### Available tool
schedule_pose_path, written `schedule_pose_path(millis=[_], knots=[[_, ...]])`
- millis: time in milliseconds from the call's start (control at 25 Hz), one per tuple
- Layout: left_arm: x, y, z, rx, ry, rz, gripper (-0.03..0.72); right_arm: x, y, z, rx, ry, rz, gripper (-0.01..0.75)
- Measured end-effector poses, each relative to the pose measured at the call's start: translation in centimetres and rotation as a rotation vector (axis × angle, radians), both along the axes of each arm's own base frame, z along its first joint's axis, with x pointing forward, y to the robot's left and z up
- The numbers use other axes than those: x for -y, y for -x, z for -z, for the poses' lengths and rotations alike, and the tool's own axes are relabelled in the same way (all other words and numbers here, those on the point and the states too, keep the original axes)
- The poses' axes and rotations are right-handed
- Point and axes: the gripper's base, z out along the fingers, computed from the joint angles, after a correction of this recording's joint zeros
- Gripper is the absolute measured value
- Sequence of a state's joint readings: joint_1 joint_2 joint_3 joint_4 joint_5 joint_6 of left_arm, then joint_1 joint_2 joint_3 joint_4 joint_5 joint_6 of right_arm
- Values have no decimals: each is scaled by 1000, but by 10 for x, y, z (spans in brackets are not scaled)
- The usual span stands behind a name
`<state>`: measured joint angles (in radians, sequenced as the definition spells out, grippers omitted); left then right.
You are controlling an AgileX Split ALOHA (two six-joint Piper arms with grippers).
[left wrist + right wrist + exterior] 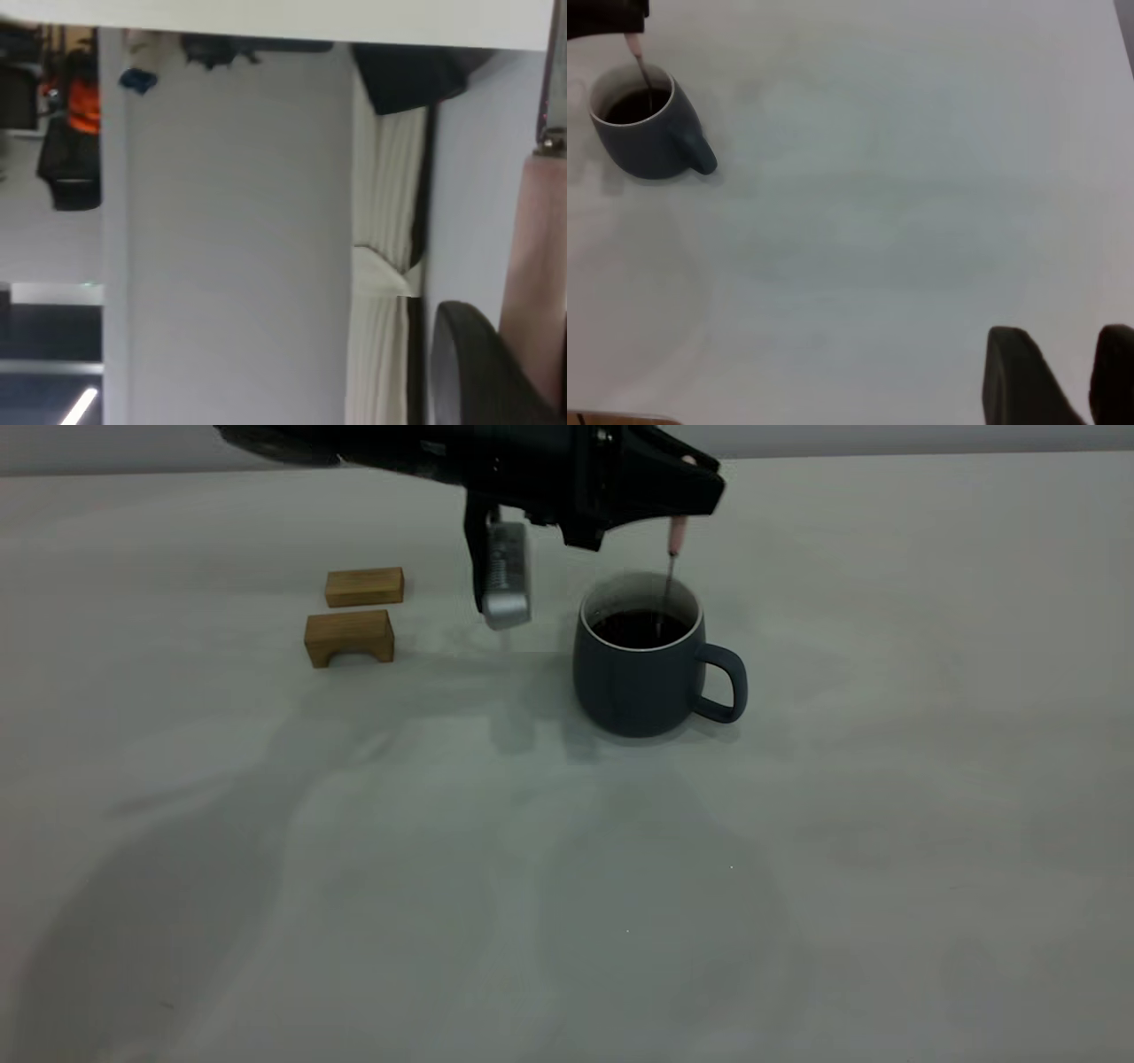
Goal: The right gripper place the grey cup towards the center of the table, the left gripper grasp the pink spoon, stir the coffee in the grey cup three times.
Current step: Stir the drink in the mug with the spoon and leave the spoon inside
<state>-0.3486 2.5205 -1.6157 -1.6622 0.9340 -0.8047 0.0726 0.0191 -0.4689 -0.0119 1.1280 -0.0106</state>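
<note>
— Left end effector (680, 509) pinching the pink spoon (674, 536) upright, its metal end dipped in the coffee (640, 628)!

— Grey cup (640, 677) mid-tabletop (797, 824); right end effector (1063, 376) part shut, well apart (wooden blocks (354, 615) beside).

Open table (886, 824) right of and in front of cup (640, 664); handle juts right. Above cup mouth, blocked by left gripper (682, 509) holding spoon (675, 536) upright into coffee (640, 628). Left of cup, narrow gap beside hanging silver cylinder (507, 576); farther left, two wooden blocks (354, 615). Right gripper (1063, 376) well apart from cup.
</note>
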Motion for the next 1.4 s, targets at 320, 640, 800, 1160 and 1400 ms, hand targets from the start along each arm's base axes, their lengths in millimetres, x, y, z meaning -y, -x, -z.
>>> schedule_pose_path(millis=[320, 640, 800, 1160, 1400], knots=[[-1, 12, 5, -155, -37, 85, 156, 0, 0, 0, 0, -1, 0, 237], [-12, 6, 14, -101, -150, 67, 156, 0, 0, 0, 0, -1, 0, 237], [-12, 2, 14, 7, -147, 58, 156, 0, 0, 0, 0, -1, 0, 237], [-10, 5, 10, 40, -102, 105, 332, 0, 0, 0, 0, -1, 0, 237], [-15, 5, 7, 152, -195, 263, 474, 0, 0, 0, 0, -1, 0, 237]])
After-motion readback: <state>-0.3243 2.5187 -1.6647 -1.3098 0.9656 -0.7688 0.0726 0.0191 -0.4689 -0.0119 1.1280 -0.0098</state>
